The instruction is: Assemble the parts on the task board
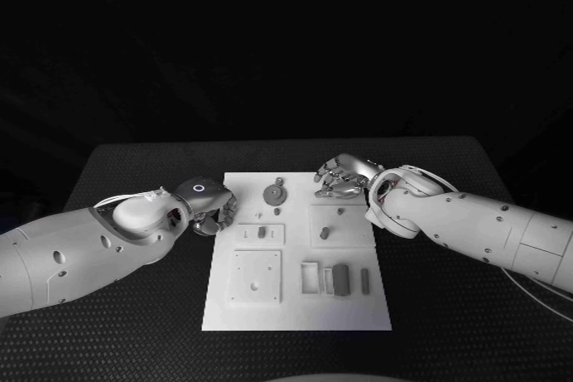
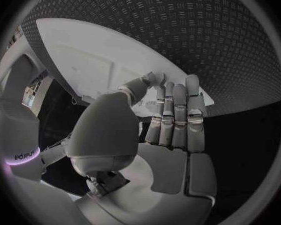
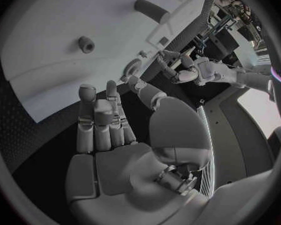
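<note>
Hovering hands: both hands hang at the far half of the task board [image 1: 299,316], one at each long edge.
Left hand: the left hand [image 1: 210,208] sits at the board's left edge, beside the small square plate [image 1: 261,233]. In the left wrist view its fingers [image 2: 178,115] lie straight and side by side, the thumb [image 2: 137,87] reaching toward the board's edge [image 2: 103,50]; nothing is in its grasp, so it is released. Whether the fingertips touch the board I cannot tell.
Right hand: the right hand [image 1: 344,176] is over the board's far right corner, fingers curled downward in the head view. In the right wrist view the fingers [image 3: 93,120] stand extended and close together over the palm, with no part between them. Whether it touches the board I cannot tell.
Surface: a black table [image 1: 132,316] with a fine raised tread pattern, dark surroundings beyond it.
Task board: a white rectangular plate in the middle of the table, long side running away from the robot.
Parts on the board: a round grey piece [image 1: 275,193] near the far edge; a small peg [image 1: 322,232] on a square plate at the right; a larger square plate [image 1: 257,276] at the near left; a group of upright grey blocks [image 1: 340,279] at the near right.
Right wrist detail: a short grey peg [image 3: 85,44] and a dark cylinder [image 3: 150,10] stand on the white board.
</note>
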Motion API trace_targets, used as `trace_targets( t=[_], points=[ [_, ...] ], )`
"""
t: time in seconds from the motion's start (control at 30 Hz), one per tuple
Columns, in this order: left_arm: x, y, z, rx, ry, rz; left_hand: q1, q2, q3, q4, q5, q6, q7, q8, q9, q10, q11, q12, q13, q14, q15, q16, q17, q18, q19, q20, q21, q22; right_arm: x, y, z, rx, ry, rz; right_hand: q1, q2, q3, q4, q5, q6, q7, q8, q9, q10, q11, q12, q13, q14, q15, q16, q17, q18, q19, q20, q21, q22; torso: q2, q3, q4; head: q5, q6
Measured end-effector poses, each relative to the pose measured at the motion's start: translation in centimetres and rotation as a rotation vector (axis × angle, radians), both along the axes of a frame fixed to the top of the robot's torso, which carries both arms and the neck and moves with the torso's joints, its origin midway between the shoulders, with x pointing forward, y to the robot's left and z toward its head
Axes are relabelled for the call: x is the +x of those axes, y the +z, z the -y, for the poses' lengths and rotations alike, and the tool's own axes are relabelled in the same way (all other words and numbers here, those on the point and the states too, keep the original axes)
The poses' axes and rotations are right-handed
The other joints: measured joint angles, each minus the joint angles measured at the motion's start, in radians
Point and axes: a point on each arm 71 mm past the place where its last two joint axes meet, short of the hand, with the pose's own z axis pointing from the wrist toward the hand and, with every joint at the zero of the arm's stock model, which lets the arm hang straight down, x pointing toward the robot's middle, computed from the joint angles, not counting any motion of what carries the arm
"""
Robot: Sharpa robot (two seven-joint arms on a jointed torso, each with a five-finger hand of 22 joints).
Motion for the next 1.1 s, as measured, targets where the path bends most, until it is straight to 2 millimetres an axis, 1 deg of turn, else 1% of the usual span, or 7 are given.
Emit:
trace_targets(
  t=[0.1,0.63,0.73,0.83,0.9,0.97,1.1],
  points=[
    [0.00,-0.02,-0.03,0.003,0.001,0.000,0.000,0.008,0.000,0.000,0.000,0.006,0.002,0.000,0.000,0.004,-0.003,0.000,0.000,0.001,-0.001,0.000,0.000,0.000,0.000,0.000,0.000,0.000,0.00,0.00,0.01,0.000,0.000,0.000,0.000,0.000,0.000,0.000,0.000,0.000,0.000,0.000,-0.001,0.000,0.000,0.000,0.001,0.001,0.001,0.000,0.000,0.000,0.000,0.000,0.000,0.000,0.000,0.0000,0.0002,0.000,-0.001],
    [0.05,-0.11,-0.28,0.023,0.015,-0.003,0.013,0.021,-0.006,-0.006,0.000,0.013,0.006,0.004,0.001,0.021,0.000,0.004,-0.001,0.002,-0.001,0.000,0.001,0.001,0.000,0.000,0.000,0.000,0.00,0.00,0.02,0.000,0.000,0.000,0.000,0.000,0.000,0.000,0.000,-0.002,-0.002,0.004,-0.001,0.004,0.004,0.004,0.001,-0.002,-0.002,0.000,0.000,0.000,0.000,0.000,0.000,0.000,0.000,0.0000,0.0003,-0.002,-0.002],
    [0.05,-0.11,-0.20,0.024,0.014,-0.002,0.013,0.021,-0.006,-0.006,0.000,0.018,0.003,0.004,0.001,0.027,-0.001,0.004,-0.001,0.002,-0.001,0.000,0.002,0.002,0.000,0.000,0.000,0.001,0.00,-0.01,0.01,0.000,0.000,0.000,0.000,0.000,0.000,0.000,0.000,-0.002,-0.002,0.004,-0.001,0.004,0.004,0.004,0.001,-0.002,-0.002,0.000,0.000,0.000,-0.002,0.002,0.000,0.000,0.000,-0.0001,0.0002,-0.002,-0.003],
    [0.10,-0.12,-0.17,0.026,0.014,-0.001,0.014,0.028,-0.006,-0.006,0.000,0.020,0.005,0.004,0.001,0.029,0.000,0.004,-0.001,0.002,-0.001,0.000,0.002,0.002,0.000,0.000,0.000,0.001,0.00,-0.01,0.01,0.000,0.000,0.000,0.000,0.000,0.000,0.000,0.000,-0.002,-0.002,0.004,-0.001,0.004,0.004,0.004,0.001,-0.002,-0.002,0.000,0.000,0.000,-0.002,0.002,0.000,0.000,0.000,-0.0001,0.0002,-0.002,-0.003],
    [0.15,-0.12,-0.18,0.027,0.016,0.001,0.012,0.030,-0.006,-0.006,0.000,0.025,0.004,0.004,0.001,0.035,-0.004,0.008,-0.001,0.004,0.001,0.001,0.003,0.002,0.005,-0.003,0.000,0.001,0.00,-0.01,0.01,0.000,0.000,0.000,0.000,0.000,0.000,0.000,0.000,-0.002,-0.002,0.004,-0.001,0.004,0.004,0.004,0.001,-0.002,-0.002,0.000,0.000,0.000,-0.002,0.002,0.000,0.000,0.000,0.0000,0.0002,-0.002,-0.003],
    [0.19,-0.13,-0.20,0.028,0.018,0.002,0.012,0.030,-0.008,-0.003,0.000,0.030,-0.001,0.009,0.003,0.040,-0.003,0.009,-0.001,0.009,-0.002,0.005,0.004,0.002,0.009,-0.002,0.001,0.001,-0.01,-0.01,0.00,0.000,0.000,0.000,0.000,0.000,0.000,0.000,0.000,-0.002,-0.002,0.004,-0.001,0.004,0.004,0.004,0.001,-0.002,-0.002,0.000,0.000,0.000,-0.002,0.002,0.000,0.000,0.000,-0.0001,0.0002,-0.002,-0.004],
    [0.20,-0.13,-0.21,0.030,0.018,0.003,0.006,0.048,-0.013,0.002,0.000,0.041,-0.005,0.009,0.004,0.053,-0.007,0.013,-0.001,0.014,-0.007,0.008,0.008,0.002,0.015,-0.007,0.001,0.001,-0.02,0.00,-0.04,0.001,0.001,0.000,0.000,0.000,0.000,0.000,0.000,-0.001,-0.003,0.004,-0.001,0.004,0.004,0.004,0.001,-0.002,-0.002,0.000,0.000,0.000,-0.002,0.002,0.000,0.000,0.000,-0.0002,0.0003,0.000,-0.004]
  ],
)
